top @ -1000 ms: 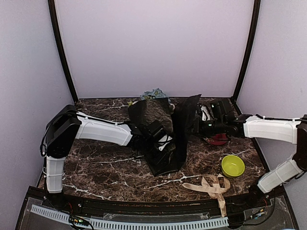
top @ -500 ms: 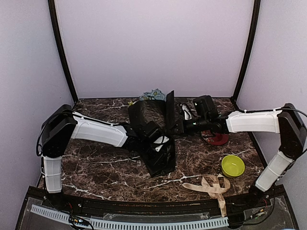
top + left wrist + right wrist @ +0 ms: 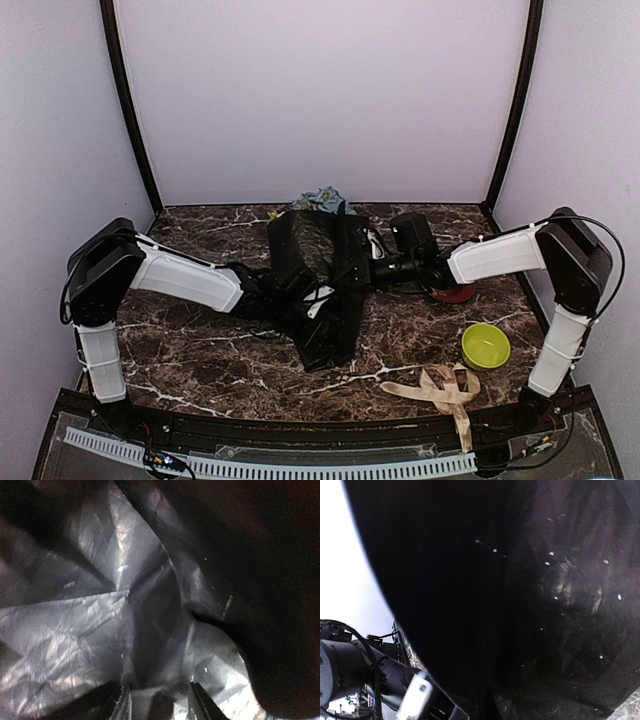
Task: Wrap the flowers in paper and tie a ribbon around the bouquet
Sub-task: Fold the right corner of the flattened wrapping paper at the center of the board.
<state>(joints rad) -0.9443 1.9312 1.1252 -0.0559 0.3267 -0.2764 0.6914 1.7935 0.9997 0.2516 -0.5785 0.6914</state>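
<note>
The black paper (image 3: 322, 325) lies folded over the flowers (image 3: 320, 197), whose blue and green tops stick out at its far end. My right gripper (image 3: 362, 265) is shut on the paper's right flap and holds it across the bundle. Black paper (image 3: 530, 605) fills the right wrist view and hides those fingers. My left gripper (image 3: 160, 706) is over the front of the wrap, in sight from above. Its jaws stand apart with creased paper (image 3: 100, 625) between them; whether they press it I cannot tell. The beige ribbon (image 3: 440, 388) lies loose at the front right.
A yellow-green bowl (image 3: 485, 345) sits on the marbled table (image 3: 190, 350) at the right. A red object (image 3: 456, 293) lies under the right forearm. The left arm (image 3: 417, 695) shows at the lower left of the right wrist view. Purple walls close in three sides.
My right gripper has carried the raised paper flap leftward and down over the bundle. The left gripper, seen over the paper earlier, is still there.
</note>
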